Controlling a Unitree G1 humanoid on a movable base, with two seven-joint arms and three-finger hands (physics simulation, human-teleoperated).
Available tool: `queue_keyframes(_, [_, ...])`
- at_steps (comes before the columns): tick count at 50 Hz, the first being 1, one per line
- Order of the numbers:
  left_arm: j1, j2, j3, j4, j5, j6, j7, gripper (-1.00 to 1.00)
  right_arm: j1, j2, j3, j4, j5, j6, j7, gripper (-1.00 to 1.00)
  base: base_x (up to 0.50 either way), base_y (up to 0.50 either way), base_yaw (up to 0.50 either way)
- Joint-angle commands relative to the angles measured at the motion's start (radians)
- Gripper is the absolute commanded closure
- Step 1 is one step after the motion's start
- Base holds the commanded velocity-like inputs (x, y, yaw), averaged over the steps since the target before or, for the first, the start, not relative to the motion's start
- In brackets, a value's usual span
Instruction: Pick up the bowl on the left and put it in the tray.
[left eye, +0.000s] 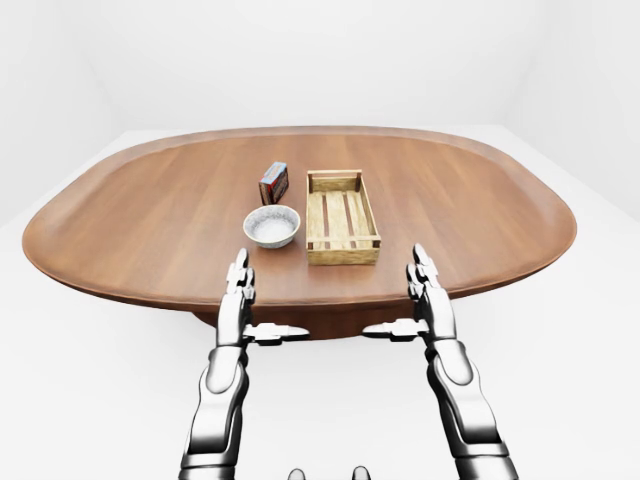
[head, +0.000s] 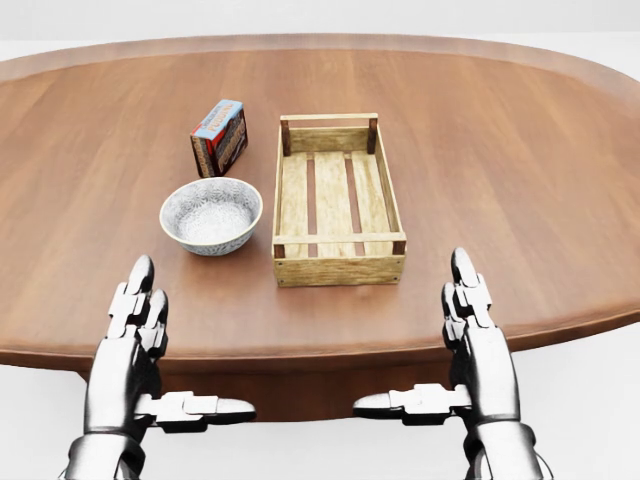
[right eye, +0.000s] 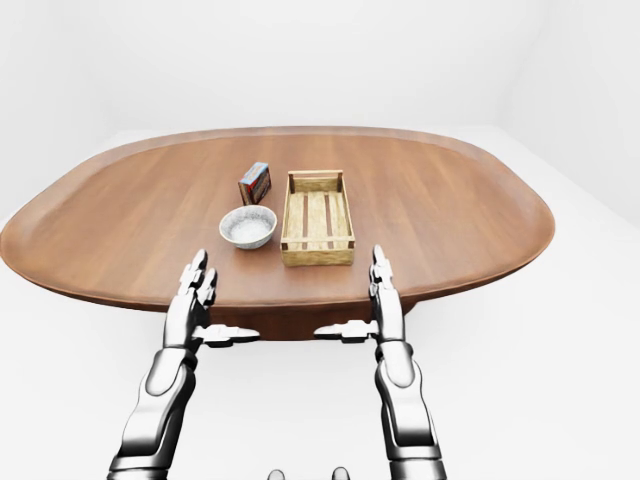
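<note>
Bowl first: the small round speckled grey-white bowl (head: 211, 215) sits upright on the brown oval wooden table (head: 500, 150), mouth facing up. Being round, it has no long axis to speak of. In the head view it's just left of the slatted light-wood tray (head: 340, 268), close to it, though I can't tell if the rims touch. The tray is a rectangle with its long side running near to far. Just beyond the bowl on the far side is a small red-and-blue cardboard box (head: 219, 137) standing on a narrow side, long side also roughly near to far, angled a little.

Both hands are at the near edge of the table, well apart from the bowl. The metallic left hand (head: 128, 355) is spread, fingers pointing toward the far side and thumb sticking out to the right, with nothing in it. The metallic right hand (head: 480, 355) mirrors it, thumb out to the left, also holding nothing.

The head view gives the close look at the speckle, the tray slats and the print on the box, but it cuts the table ends off. The eye views show the whole oval, the dark base under it, the white floor and walls, and both shiny forearms.

There's printing on the box, but it's too blurry to read.
</note>
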Motion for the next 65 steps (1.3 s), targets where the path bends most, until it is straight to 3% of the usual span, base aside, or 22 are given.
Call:
queue_keyframes(1, [0.007, 0.014, 0.032, -0.030, -0.037, 0.015, -0.039, -1.00, 0.014, -0.010, -0.018, -0.046, -0.029, 0.030, -0.001, -0.99, 0.00, 0.00, 0.00])
queue_keyframes(3, [0.011, 0.016, 0.039, -0.062, -0.047, 0.035, -0.039, -1.00, 0.014, -0.008, -0.013, -0.054, -0.038, 0.036, -0.005, -0.99, 0.00, 0.00, 0.00])
queue_keyframes(9, [0.010, 0.021, 0.063, -0.095, -0.074, 0.049, -0.038, -1.00, 0.013, -0.006, -0.008, -0.060, -0.048, 0.052, -0.009, -0.99, 0.00, 0.00, 0.00])
queue_keyframes(13, [0.018, 0.025, 0.079, -0.149, -0.099, 0.082, -0.040, -1.00, 0.034, -0.005, -0.001, -0.125, -0.060, 0.077, -0.010, -0.99, 0.00, 0.00, 0.00])
queue_keyframes(27, [0.043, 0.041, 0.164, -0.395, -0.178, 0.082, -0.042, -1.00, 0.085, 0.001, 0.021, -0.277, -0.093, 0.077, -0.001, -0.99, 0.00, 0.00, 0.00])
queue_keyframes(47, [0.024, 0.054, 0.222, -0.460, -0.192, 0.082, -0.020, -1.00, 0.257, -0.014, 0.134, -0.857, -0.189, 0.077, 0.035, -0.99, 0.00, 0.00, 0.00])
queue_keyframes(65, [0.007, 0.067, 0.248, -0.462, -0.217, 0.082, -0.010, -1.00, 0.271, -0.033, 0.139, -0.939, -0.241, 0.077, 0.061, -0.98, 0.00, 0.00, 0.00])
